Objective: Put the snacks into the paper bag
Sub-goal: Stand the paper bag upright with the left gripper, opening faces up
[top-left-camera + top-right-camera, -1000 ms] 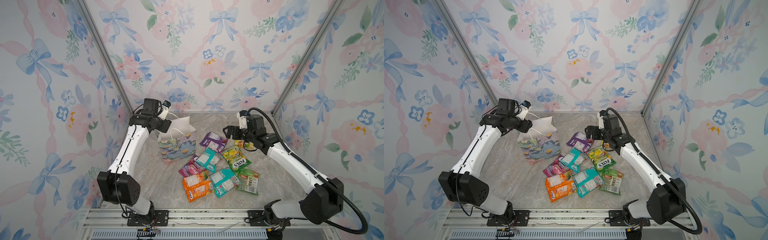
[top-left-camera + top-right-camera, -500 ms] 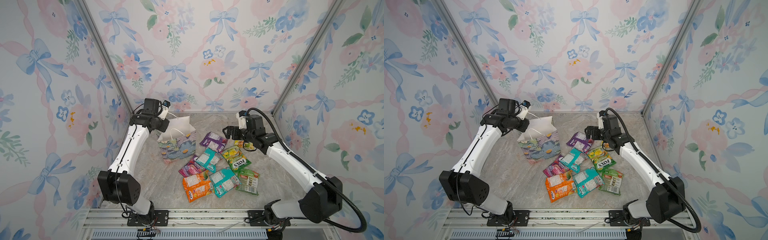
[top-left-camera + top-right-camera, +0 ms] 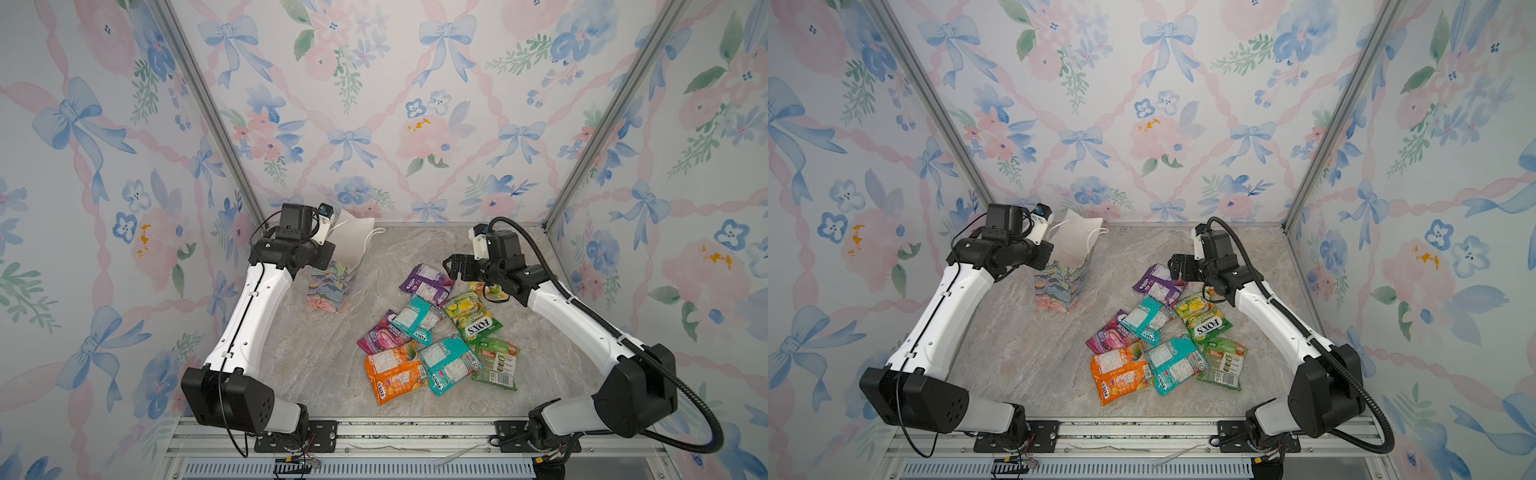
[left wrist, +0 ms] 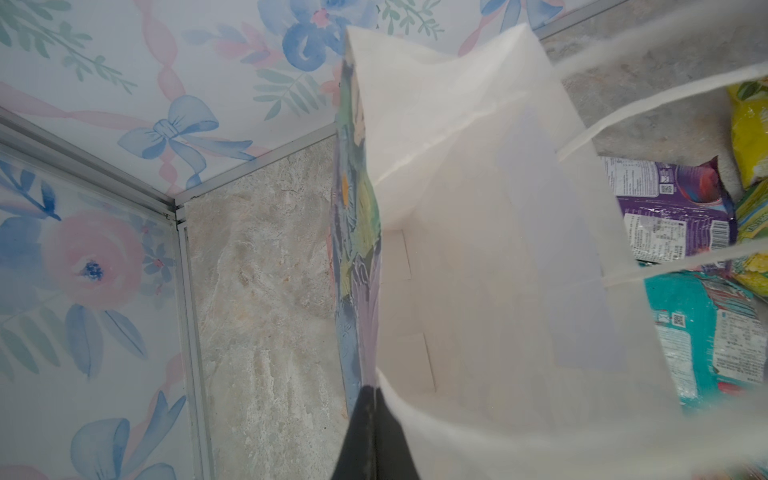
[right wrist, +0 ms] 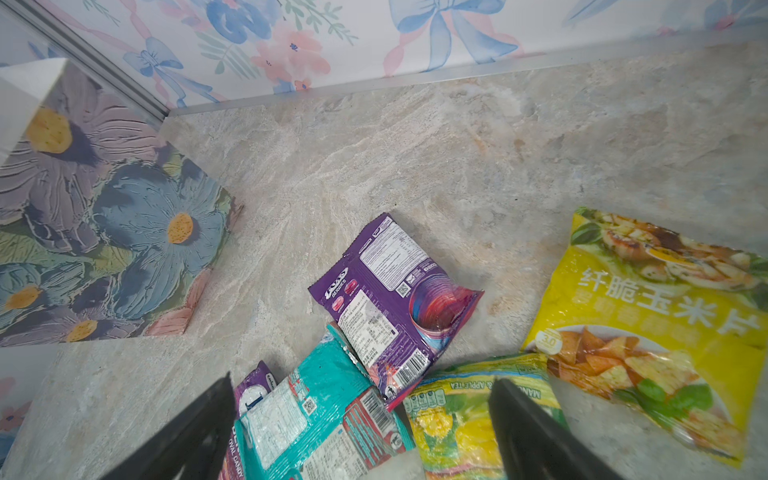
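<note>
**Paper bag gripped at its rim, snacks loose beside it**

The paper bag (image 3: 330, 286) stands upright at the back left of the tabletop (image 3: 316, 374) with its white inside showing. The left gripper (image 4: 369, 399) is closed on the top edge of one side wall. The snacks (image 3: 1177, 361) lie in a loose, overlapping pile on the tabletop to the right of the bag, not touching it. A purple packet (image 3: 426, 284) lies at the back, then a teal packet (image 3: 415, 318) and a green-yellow FOX'S packet (image 3: 471, 320). An orange packet (image 3: 395, 370), a second teal packet (image 3: 449, 368) and a green packet (image 3: 496, 363) lie at the front. The right gripper (image 5: 360, 380) hovers over the back of the pile with its jaws wide apart, holding nothing. A yellow packet (image 5: 656, 316) lies just beside it, mostly hidden under the right arm in both top views.
</note>
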### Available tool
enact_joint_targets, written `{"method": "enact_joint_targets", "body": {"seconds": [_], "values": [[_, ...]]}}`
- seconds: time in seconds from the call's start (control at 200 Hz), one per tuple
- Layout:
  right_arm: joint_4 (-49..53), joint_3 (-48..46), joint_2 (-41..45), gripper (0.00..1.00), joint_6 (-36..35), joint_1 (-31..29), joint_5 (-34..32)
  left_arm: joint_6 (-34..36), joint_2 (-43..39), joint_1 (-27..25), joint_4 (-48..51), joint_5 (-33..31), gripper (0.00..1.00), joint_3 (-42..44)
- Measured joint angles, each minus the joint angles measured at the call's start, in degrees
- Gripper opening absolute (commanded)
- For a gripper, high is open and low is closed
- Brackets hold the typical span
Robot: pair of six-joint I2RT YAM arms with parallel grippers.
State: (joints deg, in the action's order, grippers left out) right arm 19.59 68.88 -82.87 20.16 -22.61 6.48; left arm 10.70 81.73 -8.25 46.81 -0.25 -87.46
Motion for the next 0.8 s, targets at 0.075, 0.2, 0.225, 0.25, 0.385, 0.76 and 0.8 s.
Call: {"method": "enact_joint_targets", "body": {"seconds": [0.075,0.2,0.225,0.25,0.385,0.76,0.8], "values": [[0.0,0.0,-0.2,0.97,0.0,0.0,0.0,-1.0,-0.2,0.0,0.1,-0.1,0.36,1.2],[-0.1,0.0,-0.5,0.97,0.0,-0.1,0.0,-3.0,-0.2,0.0,0.2,-0.9,0.58,1.7],[-0.1,0.1,-0.5,0.97,0.0,-0.1,0.0,-3.2,-0.2,0.0,0.2,-1.1,0.61,1.7],[-0.1,0.2,-0.6,0.97,0.0,-0.1,0.0,-3.7,-0.1,0.0,0.2,-1.3,0.63,1.7],[-0.2,0.4,-0.6,0.97,0.0,-0.5,0.0,-4.9,1.8,0.3,0.7,-3.4,0.64,-0.5],[-0.1,0.4,-0.4,0.97,0.0,-0.7,-0.9,-8.4,5.7,3.3,0.9,-6.1,0.61,-6.5],[-0.1,0.4,-0.4,0.97,0.0,-0.7,-0.9,-8.5,5.9,3.7,0.9,-6.1,0.61,-7.0]]}}
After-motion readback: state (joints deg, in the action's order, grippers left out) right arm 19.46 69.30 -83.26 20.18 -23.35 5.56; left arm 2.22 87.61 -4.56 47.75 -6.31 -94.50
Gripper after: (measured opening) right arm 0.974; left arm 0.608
